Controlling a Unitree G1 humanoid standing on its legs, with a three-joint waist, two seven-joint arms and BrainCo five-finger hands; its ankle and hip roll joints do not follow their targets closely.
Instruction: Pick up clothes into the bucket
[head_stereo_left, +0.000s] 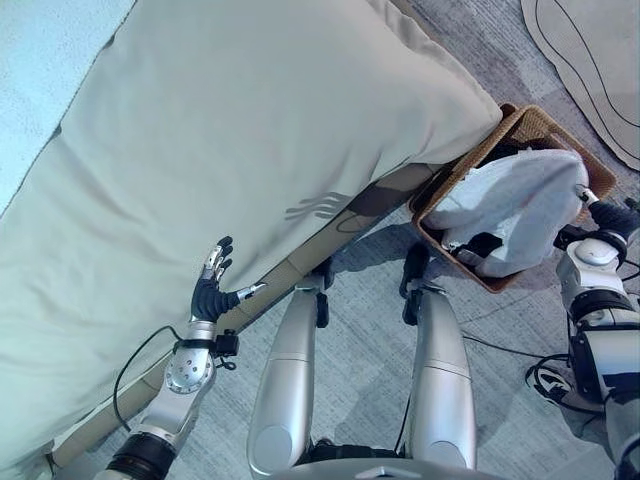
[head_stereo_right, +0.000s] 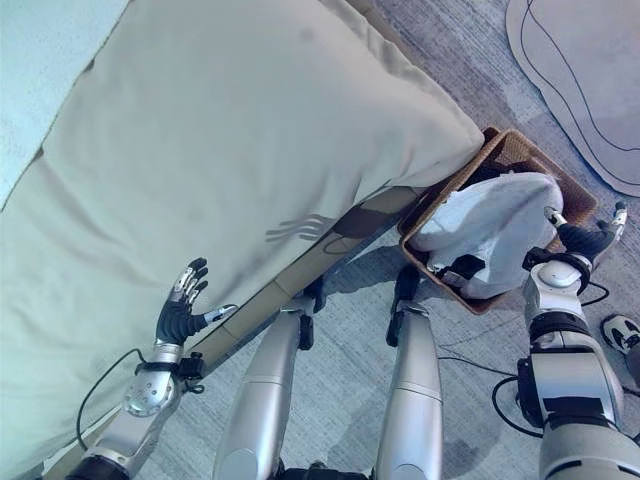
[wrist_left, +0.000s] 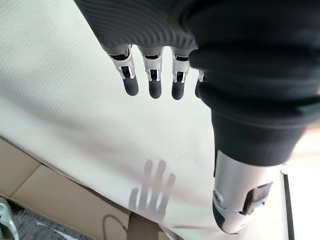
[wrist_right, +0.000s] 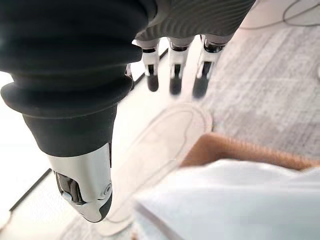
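Head views: white clothes (head_stereo_left: 520, 205) heaped in the wicker basket (head_stereo_left: 545, 125) at the bed (head_stereo_left: 250, 130) corner, grey carpet (head_stereo_left: 500, 330) free around.
Left wrist: left hand (wrist_left: 150, 80), fingers straight, over the duvet edge.
Right wrist: right hand (wrist_right: 172, 70), fingers relaxed, above the basket rim.

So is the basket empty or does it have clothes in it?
Has clothes: a pale garment is heaped above the wicker basket's rim, dark fabric beneath it.

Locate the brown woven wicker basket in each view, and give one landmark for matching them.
Left eye view: brown woven wicker basket at the right edge, beside the bed corner.
Right eye view: basket at the right, nearer centre.
Left wrist view: not in it.
Right wrist view: its brown rim at lower right.
Shared landmark: the white garment heaped inside it.
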